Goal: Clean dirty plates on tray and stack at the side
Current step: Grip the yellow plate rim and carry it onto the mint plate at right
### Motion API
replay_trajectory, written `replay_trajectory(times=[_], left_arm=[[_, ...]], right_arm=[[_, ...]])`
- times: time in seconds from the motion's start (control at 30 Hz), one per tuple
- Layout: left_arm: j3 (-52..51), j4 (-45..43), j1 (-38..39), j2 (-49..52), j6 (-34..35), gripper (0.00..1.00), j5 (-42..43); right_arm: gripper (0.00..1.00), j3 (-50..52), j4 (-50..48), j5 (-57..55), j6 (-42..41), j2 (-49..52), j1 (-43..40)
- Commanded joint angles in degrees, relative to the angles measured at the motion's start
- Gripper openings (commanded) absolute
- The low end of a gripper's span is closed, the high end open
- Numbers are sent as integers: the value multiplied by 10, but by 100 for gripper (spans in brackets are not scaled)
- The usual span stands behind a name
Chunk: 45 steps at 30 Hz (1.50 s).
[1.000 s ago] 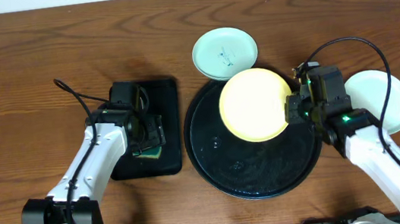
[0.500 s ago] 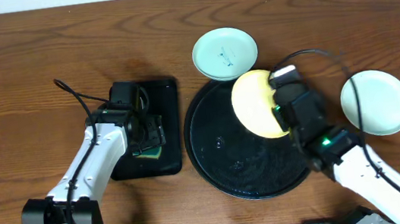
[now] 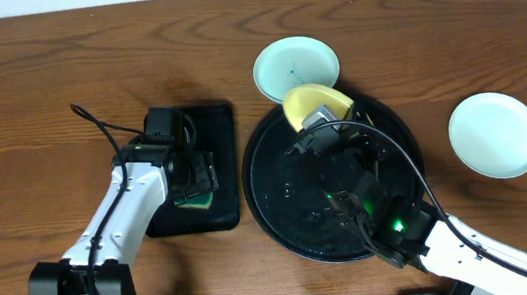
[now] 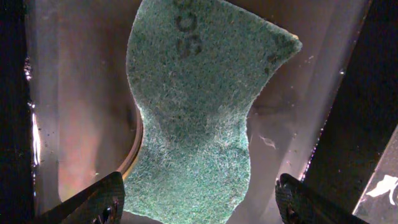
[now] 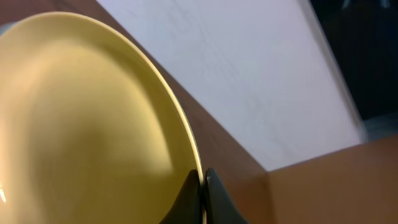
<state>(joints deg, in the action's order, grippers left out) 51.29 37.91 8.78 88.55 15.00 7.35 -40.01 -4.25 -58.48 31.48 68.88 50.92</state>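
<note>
The pale yellow plate (image 3: 306,100) is tilted up on edge over the far rim of the round black tray (image 3: 276,211). My right gripper (image 3: 321,120) is shut on its rim; the right wrist view shows the plate (image 5: 87,124) pinched between the fingers (image 5: 204,190). One mint-blue plate (image 3: 296,68) with a small dark smear lies just beyond the tray. A second mint-blue plate (image 3: 496,134) lies on the table at the right. My left gripper (image 3: 193,171) hangs open over a green sponge (image 4: 193,106), fingers (image 4: 199,194) on either side of it and not touching it.
The sponge (image 3: 197,202) lies in a small rectangular black tray (image 3: 220,163) left of the round tray. My right arm (image 3: 394,222) stretches across the round tray from the front. Wet spots glisten on the round tray's floor.
My right arm swung from the tray's right side to over the tray. The yellow plate went from being held nearly flat to being held higher, tilted on edge over the far rim. The left arm stayed put.
</note>
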Motion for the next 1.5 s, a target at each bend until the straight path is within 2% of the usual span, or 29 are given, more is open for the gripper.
replay_trajectory(times=[0.0,0.4,0.53,0.67,0.8,0.83,0.87,0.97,1.07,1.17,1.27,1.47], left_arm=[[-6,2,-2,-1,3,78,1],[-6,2,-2,-1,2,78,1],[-6,2,-2,-1,3,78,1],[-6,2,-2,-1,3,79,1],[-6,2,-2,-1,2,78,1],[-6,2,-2,-1,3,78,1],[-6,2,-2,-1,3,78,1],[-6,2,-2,-1,3,78,1],[-8,2,-2,-1,3,79,1],[-15,2,-2,-1,3,79,1],[-25,-3,-2,-1,3,79,1],[-35,-11,-2,-1,3,79,1]], right_arm=[[1,-4,-7,-43,44,-7,4],[1,-4,-7,-43,42,-7,3],[1,-4,-4,-43,11,-7,-1],[1,-4,30,-42,-95,-7,-21],[1,-4,127,25,-295,-7,-72],[1,-4,155,56,-343,-6,-88],[1,-4,202,110,-436,-6,-125],[1,-3,260,222,-574,-2,-214],[1,-3,269,370,-641,15,-330],[1,-3,266,501,-662,28,-437],[1,-3,261,581,-662,31,-533],[1,-3,273,635,-662,32,-690]])
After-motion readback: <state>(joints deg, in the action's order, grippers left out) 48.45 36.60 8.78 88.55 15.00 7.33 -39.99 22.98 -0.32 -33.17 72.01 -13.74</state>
